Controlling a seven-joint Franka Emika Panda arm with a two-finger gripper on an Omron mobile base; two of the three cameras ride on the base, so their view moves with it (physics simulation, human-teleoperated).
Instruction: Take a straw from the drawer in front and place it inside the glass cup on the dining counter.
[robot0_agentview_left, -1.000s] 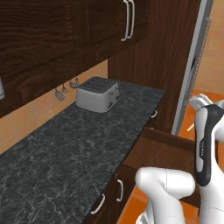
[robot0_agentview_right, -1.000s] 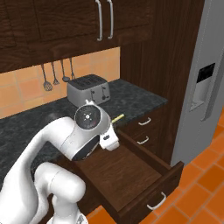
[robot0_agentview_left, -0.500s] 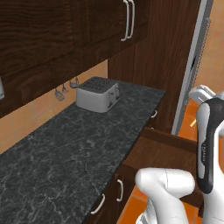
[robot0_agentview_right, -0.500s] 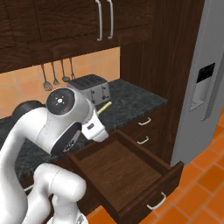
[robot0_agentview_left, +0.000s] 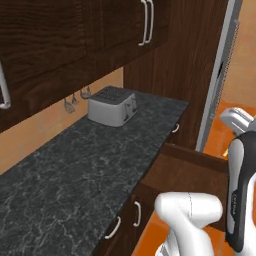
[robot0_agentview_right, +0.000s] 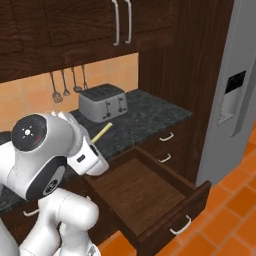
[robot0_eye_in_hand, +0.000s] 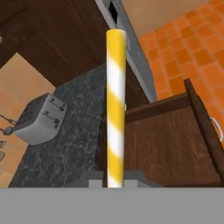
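Above the open drawer (robot0_agentview_right: 150, 200), tool (robot0_eye_in_hand: 115, 180) grips straw (robot0_eye_in_hand: 116, 109).

Even, flat rendered light, fairly bright, no glare. No gripper shadow lies inside the drawer (robot0_agentview_right: 150, 192). Edges slightly soft; no lens distortion.
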